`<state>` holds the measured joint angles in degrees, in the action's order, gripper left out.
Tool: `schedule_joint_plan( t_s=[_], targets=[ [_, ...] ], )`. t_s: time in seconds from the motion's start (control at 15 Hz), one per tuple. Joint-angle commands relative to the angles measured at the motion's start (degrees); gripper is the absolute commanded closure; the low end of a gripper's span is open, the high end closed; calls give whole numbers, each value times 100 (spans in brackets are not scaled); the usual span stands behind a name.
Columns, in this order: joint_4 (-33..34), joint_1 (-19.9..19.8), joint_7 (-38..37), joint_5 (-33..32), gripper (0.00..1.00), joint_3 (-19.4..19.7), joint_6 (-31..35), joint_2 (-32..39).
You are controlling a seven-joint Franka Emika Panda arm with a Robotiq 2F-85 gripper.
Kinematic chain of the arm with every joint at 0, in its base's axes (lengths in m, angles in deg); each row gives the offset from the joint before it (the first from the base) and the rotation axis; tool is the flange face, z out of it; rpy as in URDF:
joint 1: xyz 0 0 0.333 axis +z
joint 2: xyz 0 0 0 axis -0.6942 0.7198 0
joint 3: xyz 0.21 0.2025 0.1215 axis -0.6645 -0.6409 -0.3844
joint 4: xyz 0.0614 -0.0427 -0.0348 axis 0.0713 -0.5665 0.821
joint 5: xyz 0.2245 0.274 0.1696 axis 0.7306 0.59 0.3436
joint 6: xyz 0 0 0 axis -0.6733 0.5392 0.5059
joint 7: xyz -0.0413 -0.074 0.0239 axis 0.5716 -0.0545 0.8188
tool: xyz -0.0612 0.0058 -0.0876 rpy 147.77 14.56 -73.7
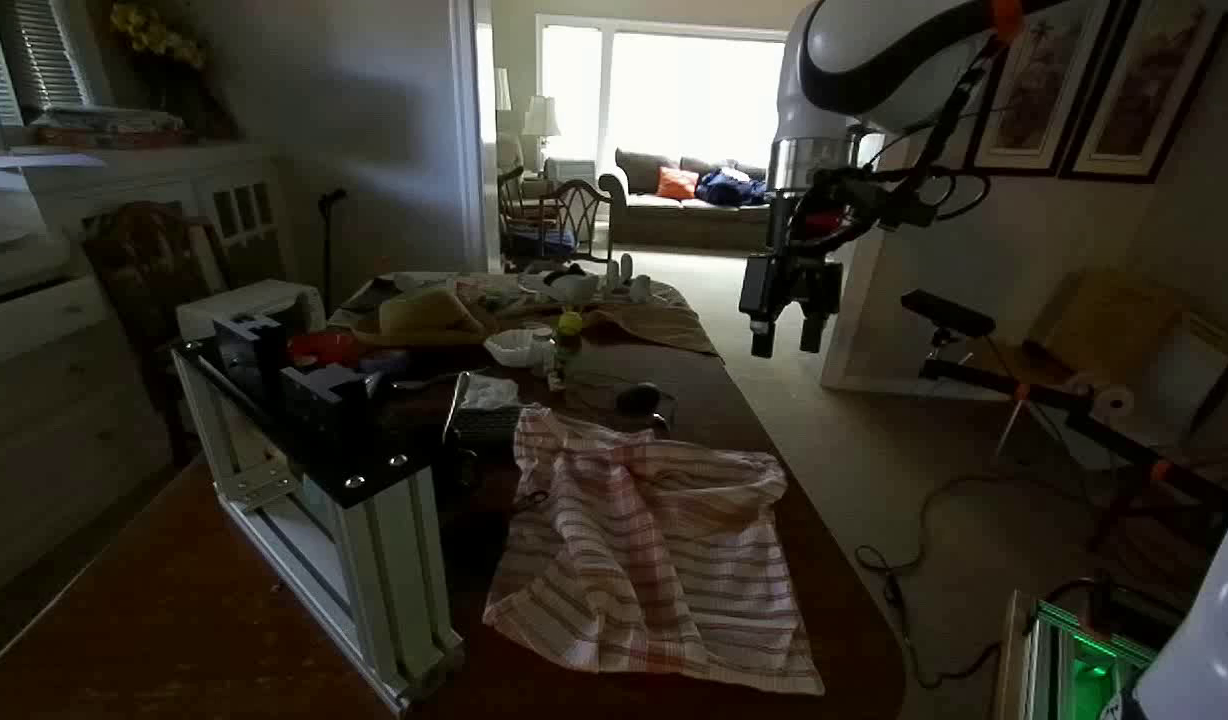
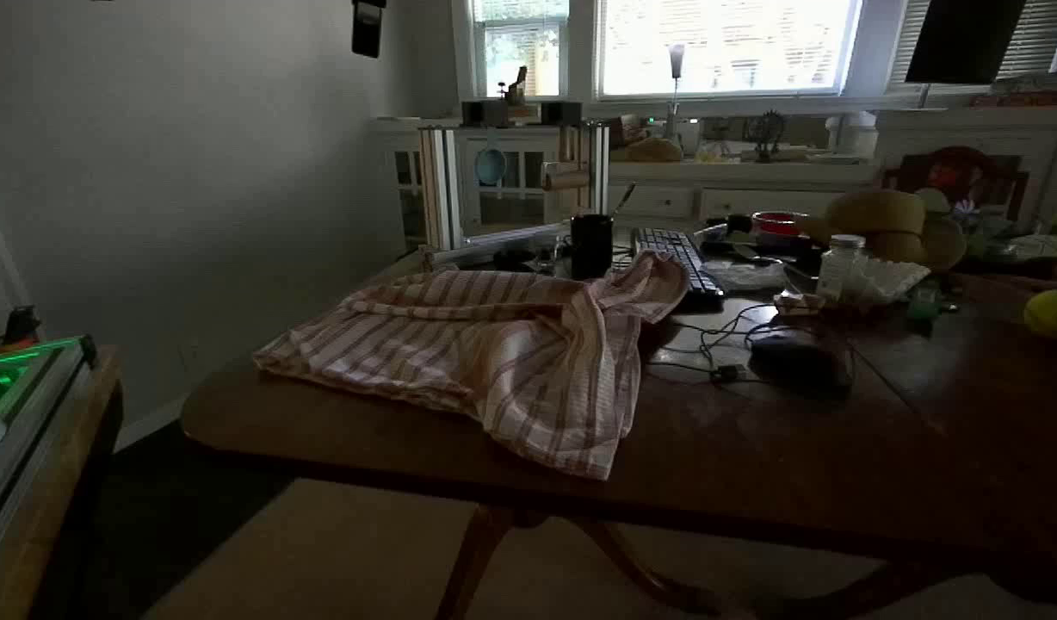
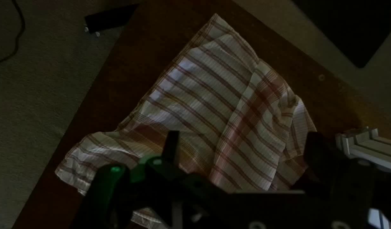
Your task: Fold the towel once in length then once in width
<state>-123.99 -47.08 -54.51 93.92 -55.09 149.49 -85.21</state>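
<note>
Gripper (image 1: pixel 788 338) upper right of an exterior view, fingers (image 1: pixel 763 339) spread, nothing between. Towel (image 1: pixel 644 560) lower centre, on the table (image 1: pixel 124 610), well below them; next move likely calls for a descent to an edge. Wrist view: fairly straight edge slants from top centre toward lower left; long axis unclear, it's rumpled. Thin weave, looks floppy, red-brown stripes on cream. Table's dark wood.

In an exterior view, your Franka Panda arm (image 1: pixel 874 45) is bent downward, and your Robotiq end effector (image 1: pixel 787 337) hangs in the air, its fingers (image 1: pixel 762 340) well apart.
</note>
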Motion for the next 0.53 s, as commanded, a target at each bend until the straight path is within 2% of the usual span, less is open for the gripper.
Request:
schedule_joint_plan(
  t_s=[0.0, 0.33, 0.47],
  targets=[
    [11, -81, 21, 20, 0, -71, -14, 7],
    [11, -81, 21, 20, 0, -71, -14, 7],
    [-226, 124, 424, 12, 0, -213, -123, -50]
  ],
)
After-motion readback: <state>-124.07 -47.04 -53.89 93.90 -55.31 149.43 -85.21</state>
